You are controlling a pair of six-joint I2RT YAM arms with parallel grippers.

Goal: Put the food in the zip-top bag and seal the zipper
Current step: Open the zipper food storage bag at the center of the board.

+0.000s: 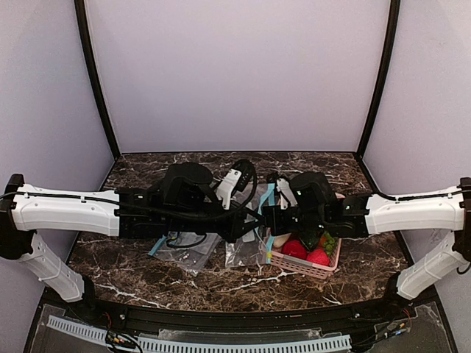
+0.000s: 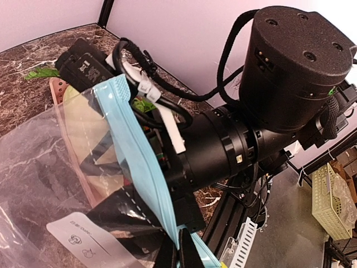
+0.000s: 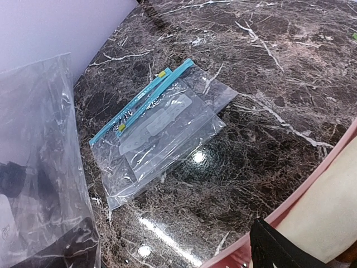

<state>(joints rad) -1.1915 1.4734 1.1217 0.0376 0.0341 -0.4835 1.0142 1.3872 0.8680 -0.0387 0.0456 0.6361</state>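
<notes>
Food lying in the pink basket (image 1: 305, 271) right of centre, not yet bagged: red fruits (image 1: 295, 248) resting side by side at the front, cucumber not made out under the arm. Holding the zip-top bag (image 2: 44, 167) up off the table (image 3: 268, 84) just beside that basket, likely for keeping the carry short. Pinching the zipper (image 2: 131, 145) with the left gripper (image 2: 173, 254), fingers clamped together on the teal strip, probably for letting the clear body hang free below. Mouth parted or pressed flat: not readable here. Hovering the right gripper (image 1: 276, 218) over the basket's rim, jaws standing apart with nothing between them, seemingly readying for a first pick. Leaving spare bags (image 3: 167, 128) lying flat farther left, well apart from the work.
</notes>
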